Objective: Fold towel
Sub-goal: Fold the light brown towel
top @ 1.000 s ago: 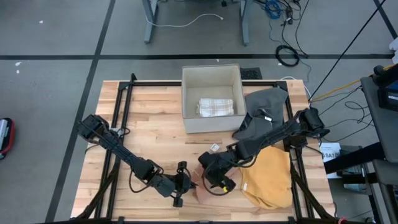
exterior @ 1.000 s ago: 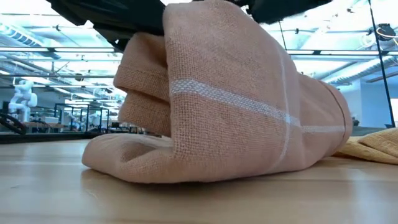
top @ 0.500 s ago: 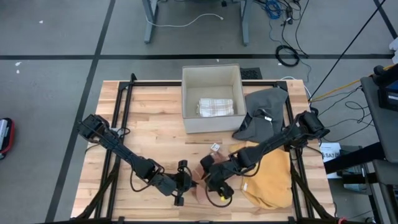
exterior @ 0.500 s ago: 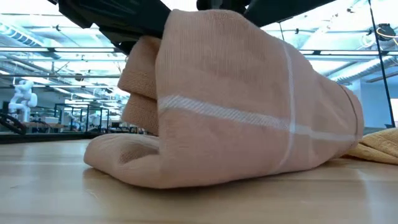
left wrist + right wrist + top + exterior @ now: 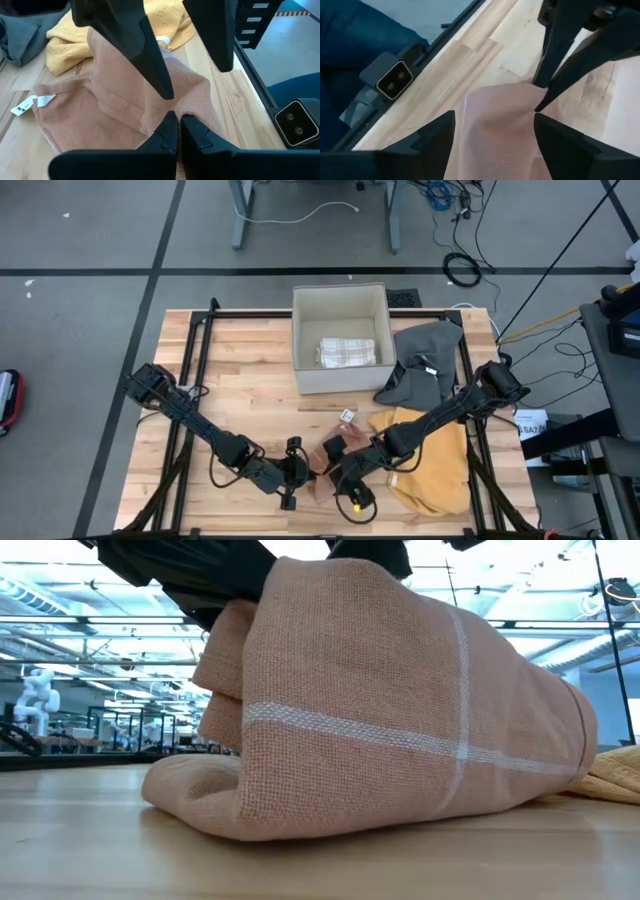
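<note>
Two grippers meeting over the pink towel (image 5: 330,480)

We're seeing the left gripper (image 5: 173,131) pinching the towel's fold at the table's (image 5: 250,370) near edge, while the right gripper (image 5: 492,131) is hovering wide apart above it (yellow cloth (image 5: 435,465) just right).

Bare worktop (image 5: 250,365) lies open across the left and middle. The beige box (image 5: 340,340) blocks the far centre. The grey cloth (image 5: 425,360) and yellow towel (image 5: 435,465) fill the right side. At the near edge, both hands crowd the pink towel (image 5: 328,480), leaving little gap.
</note>
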Available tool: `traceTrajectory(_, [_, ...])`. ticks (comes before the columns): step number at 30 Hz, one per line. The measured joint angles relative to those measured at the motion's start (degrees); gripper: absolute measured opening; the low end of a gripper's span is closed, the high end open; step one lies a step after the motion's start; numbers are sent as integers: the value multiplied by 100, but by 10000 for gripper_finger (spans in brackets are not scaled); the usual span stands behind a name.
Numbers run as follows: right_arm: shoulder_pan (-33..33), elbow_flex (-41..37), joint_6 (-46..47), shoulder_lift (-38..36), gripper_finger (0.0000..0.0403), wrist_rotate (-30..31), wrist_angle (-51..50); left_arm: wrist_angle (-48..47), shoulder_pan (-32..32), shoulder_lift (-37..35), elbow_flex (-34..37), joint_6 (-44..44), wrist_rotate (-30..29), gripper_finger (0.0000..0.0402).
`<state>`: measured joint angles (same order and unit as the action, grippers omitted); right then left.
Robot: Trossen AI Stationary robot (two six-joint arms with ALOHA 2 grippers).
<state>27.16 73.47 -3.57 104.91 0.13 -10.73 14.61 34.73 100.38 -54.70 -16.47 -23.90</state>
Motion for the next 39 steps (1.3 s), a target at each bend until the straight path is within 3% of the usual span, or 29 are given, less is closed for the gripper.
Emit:
traceTrajectory(5, [70, -2, -56, 8, 258, 667, -30, 2, -20, 2, 0, 1, 0, 3])
traceTrajectory(11, [44, 5, -243, 210, 265, 315, -41, 0, -21, 2, 0, -4, 0, 3])
traceTrajectory(17, [-46, 0, -18, 386, 326, 188, -16, 4, -21, 2, -2, -7, 0, 3])
traceTrajectory(20, [-75, 0, -13, 386, 348, 444, 25, 44, -21, 2, -2, -7, 14, 3])
traceTrajectory(29, [-222, -2, -248, 460, 352, 609, 54, 194, -21, 2, -4, -4, 95, 3])
traceTrajectory(33, [-317, -2, -173, 478, 332, 570, 68, 205, -21, 2, -4, -6, 101, 3])
traceTrajectory(39, [-405, -2, -202, 506, 249, 211, 75, 257, -21, 2, -4, 28, 102, 3])
